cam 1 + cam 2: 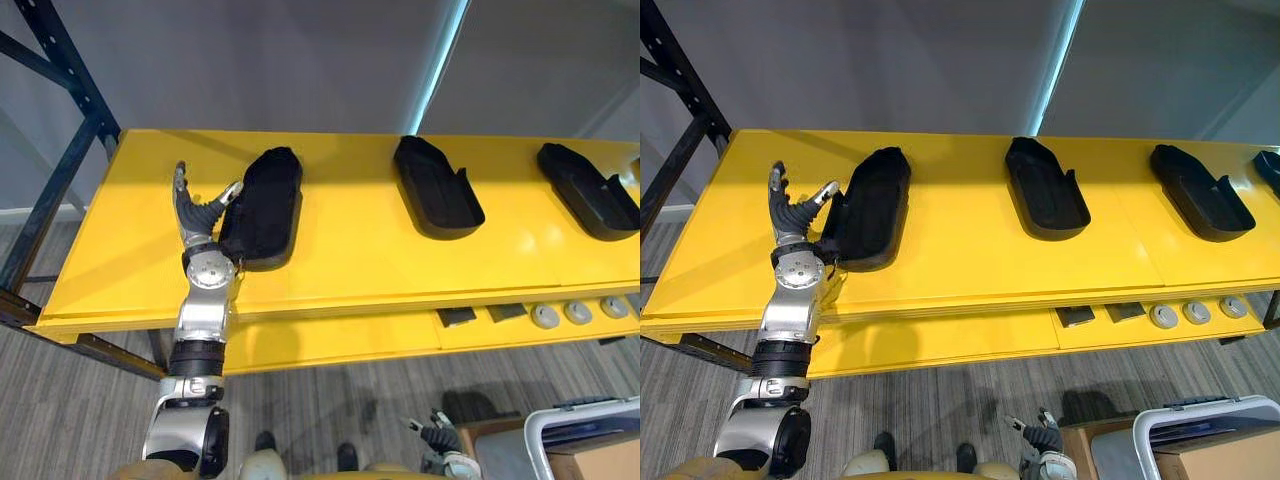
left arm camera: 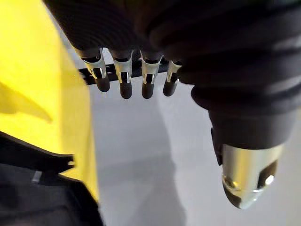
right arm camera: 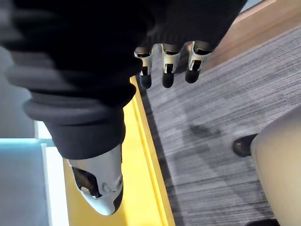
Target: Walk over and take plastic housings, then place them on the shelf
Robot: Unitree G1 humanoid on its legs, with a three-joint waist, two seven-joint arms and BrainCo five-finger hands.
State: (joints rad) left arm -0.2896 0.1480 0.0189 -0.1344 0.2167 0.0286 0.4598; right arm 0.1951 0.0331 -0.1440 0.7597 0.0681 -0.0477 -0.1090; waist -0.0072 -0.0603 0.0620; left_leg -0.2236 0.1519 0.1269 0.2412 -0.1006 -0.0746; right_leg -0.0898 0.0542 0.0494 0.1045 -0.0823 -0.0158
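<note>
Leftmost housing (image 1: 265,205) lies on the yellow shelf (image 1: 360,262) right at the left hand's (image 1: 195,212) thumb tip. That hand's fingers are straight and spread, holding nothing. Middle housing (image 1: 437,188) and right housing (image 1: 588,190) lie well beyond those fingers. Right hand (image 1: 438,437) hangs low over the floor (image 1: 330,400), fingers relaxed, empty.

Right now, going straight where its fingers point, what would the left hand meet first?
Probably the grey wall behind the yellow shelf; the left hand points beside the black housing, not at it. Depth unclear.
</note>
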